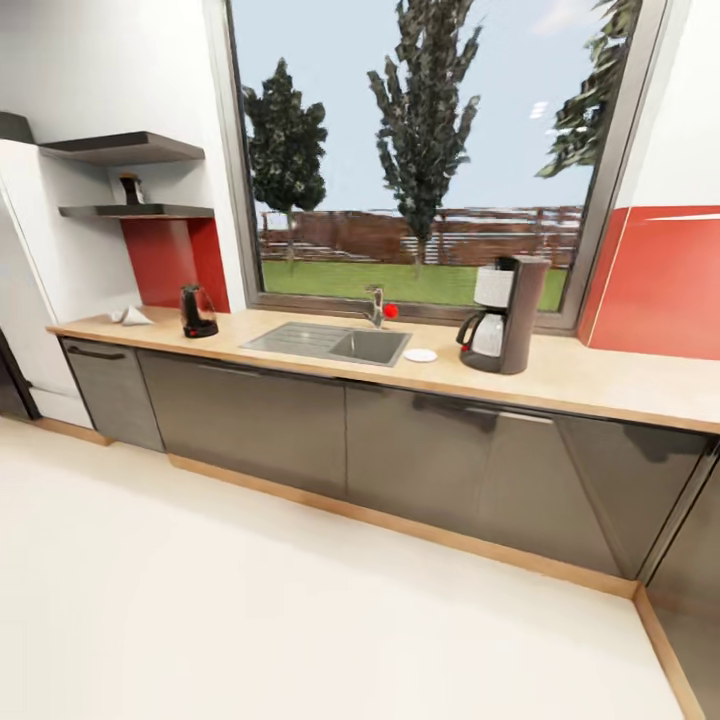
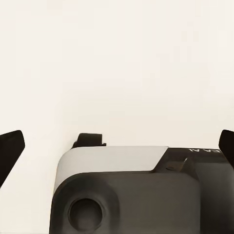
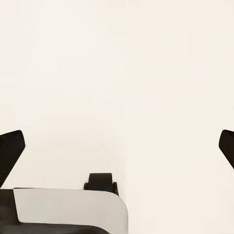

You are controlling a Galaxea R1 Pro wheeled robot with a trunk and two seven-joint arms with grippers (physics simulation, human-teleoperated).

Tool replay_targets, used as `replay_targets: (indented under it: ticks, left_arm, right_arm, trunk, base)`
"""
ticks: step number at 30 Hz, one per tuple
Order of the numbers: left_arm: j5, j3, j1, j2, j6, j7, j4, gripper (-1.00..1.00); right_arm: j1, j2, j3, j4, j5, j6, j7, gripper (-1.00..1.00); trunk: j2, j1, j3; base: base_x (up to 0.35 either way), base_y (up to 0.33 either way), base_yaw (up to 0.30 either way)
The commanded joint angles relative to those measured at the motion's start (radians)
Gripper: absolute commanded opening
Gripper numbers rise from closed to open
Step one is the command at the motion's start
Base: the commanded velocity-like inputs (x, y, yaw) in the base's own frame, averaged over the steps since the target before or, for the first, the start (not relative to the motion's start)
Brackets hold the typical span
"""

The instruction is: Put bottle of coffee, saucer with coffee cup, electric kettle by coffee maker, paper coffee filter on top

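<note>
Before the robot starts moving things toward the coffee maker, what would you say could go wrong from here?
1. The electric kettle stands at the countertop's far end, across the sink from the coffee maker; it may tip during that long carry.
2. The saucer lies flat by the sink's rim, so a grasp could nudge it in.
3. The bottle of coffee sits high on the shelf, an awkward reach.

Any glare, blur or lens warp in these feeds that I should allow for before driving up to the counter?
Head view: wide-angle warp, the kitchen countertop slopes and the window frame leans; glossy cabinets carry soft reflections; the bottle of coffee on the kitchen shelf is small and soft. Wrist views: flat, even light on the pale floor, each claw's fingertips dark and sharp.
</note>
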Motion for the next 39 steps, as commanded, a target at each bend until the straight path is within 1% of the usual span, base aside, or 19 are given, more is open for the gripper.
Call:
replay_targets:
  ticks: [1, 10, 13, 21, 39]
  left_arm:
    - [0.001, 0.005, 0.0, -0.001, -0.001, 0.0, -0.001, 1.0]
    - [0.001, 0.005, 0.0, -0.001, -0.001, 0.0, -0.001, 1.0]
    - [0.001, 0.005, 0.0, -0.001, -0.001, 0.0, -0.001, 1.0]
    - [0.001, 0.005, 0.0, -0.001, 0.0, 0.001, -0.001, 1.0]
    - [0.001, 0.005, 0.0, -0.001, 0.0, 0.001, -0.001, 1.0]
  right_arm:
    - [0.0, 0.0, 0.0, 0.001, 0.0, -0.003, 0.0, 1.0]
    - [-0.001, 0.001, 0.001, 0.001, 0.001, -0.003, 0.0, 1.0]
    - [0.0, 0.0, 0.002, 0.001, 0.002, -0.003, 0.0, 1.0]
    - [-0.001, -0.002, 0.002, 0.001, 0.003, -0.003, 0.001, 1.0]
    - [-0.001, 0.0, 0.002, 0.001, 0.004, -0.003, 0.0, 1.0]
  trunk:
    - [0.0, 0.0, -0.001]
    - [0.0, 0.0, -0.001]
    - [0.0, 0.0, -0.001]
    - [0.0, 0.0, -0.001]
    - [0.0, 0.0, -0.001]
  base:
    - [0.001, 0.0, 0.269]
    - [0.001, 0.0, 0.27]
    - [0.126, 0.0, 0.174]
    - [0.284, 0.0, 0.087]
    - [0.326, 0.0, 0.243]
